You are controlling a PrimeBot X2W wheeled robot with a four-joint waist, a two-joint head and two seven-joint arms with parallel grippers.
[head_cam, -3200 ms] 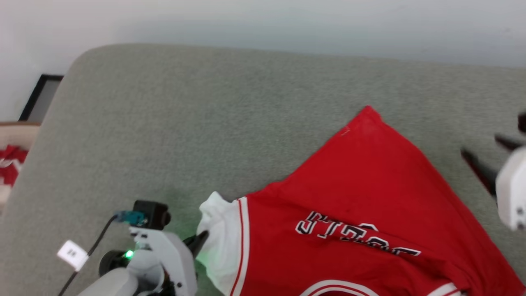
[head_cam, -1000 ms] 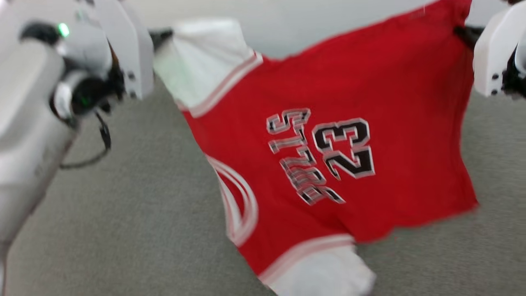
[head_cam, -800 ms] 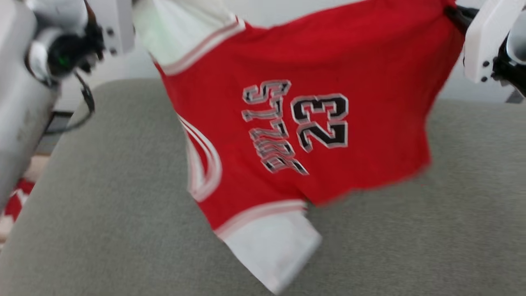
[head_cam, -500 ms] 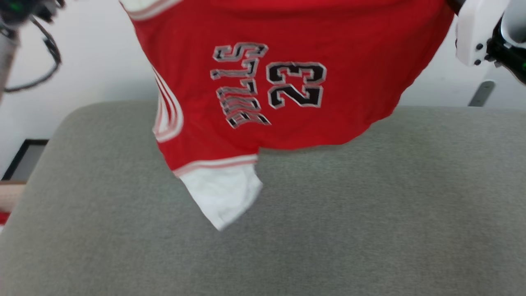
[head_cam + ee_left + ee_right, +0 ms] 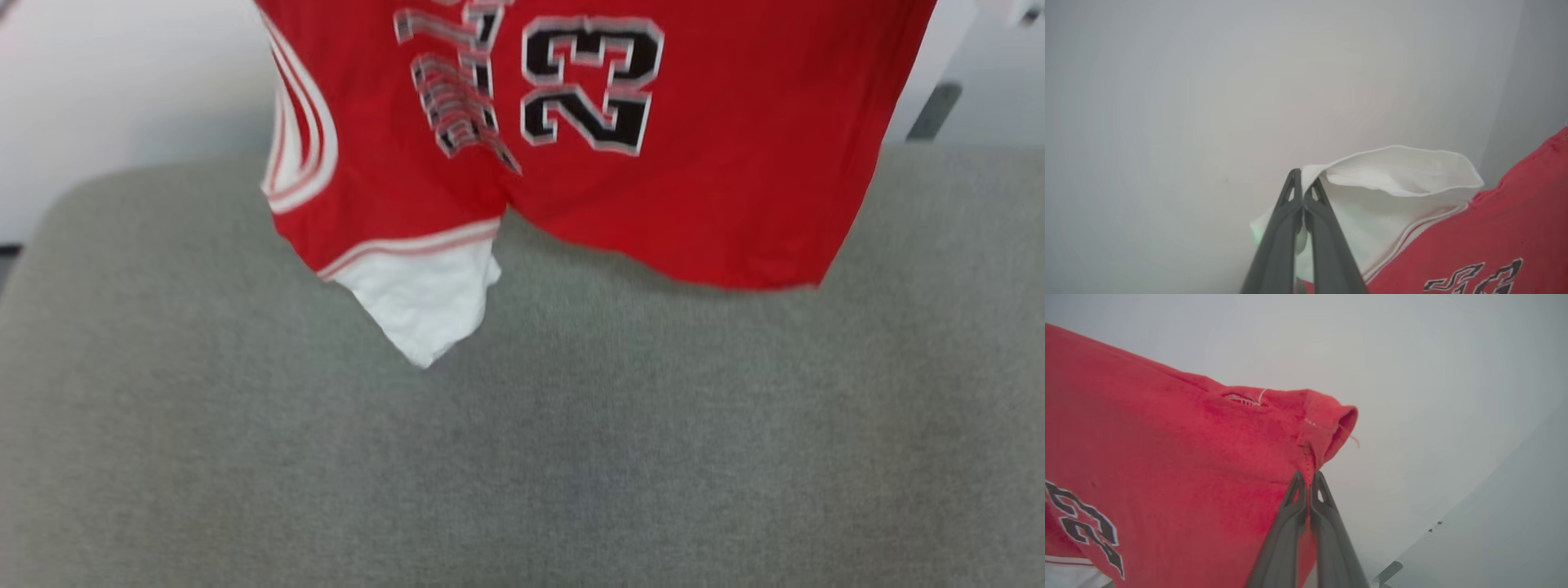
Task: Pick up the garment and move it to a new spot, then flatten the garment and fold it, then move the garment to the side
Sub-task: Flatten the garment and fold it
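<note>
At the far left of the spread cloth, the left gripper (image 5: 1303,179) is pinched fully closed on the edge of a white sleeve (image 5: 1396,171), seen against a pale wall (image 5: 1167,102). From there the garment (image 5: 718,163) hangs as a sheet, turned sideways, above the grey cushion (image 5: 522,474). Going rightward across the head view come the striped neck trim (image 5: 302,147), the other white sleeve (image 5: 420,298) dangling lowest, the lettering, the "23" (image 5: 592,86), and then plain red down to the hem. Whether the sleeve tip brushes the cushion I cannot tell; the rest seems to hang clear. At the far right, the right gripper (image 5: 1309,475) is clamped just as tight on a red hem corner (image 5: 1331,416).

By my judgement the first step is in hand: the shirt is lifted and being carried to a new spot. Next it needs to be lowered onto the cushion, with both corners kept apart and taut so that the dangling sleeve does not tuck under. Only then should either claw let go, and flattening can begin.

The head view gives the drape, the print and the landing surface below. The wrist views add the two grips themselves, each biting a thin fold close to the edge, so a slip under a hard pull seems possible.
</note>
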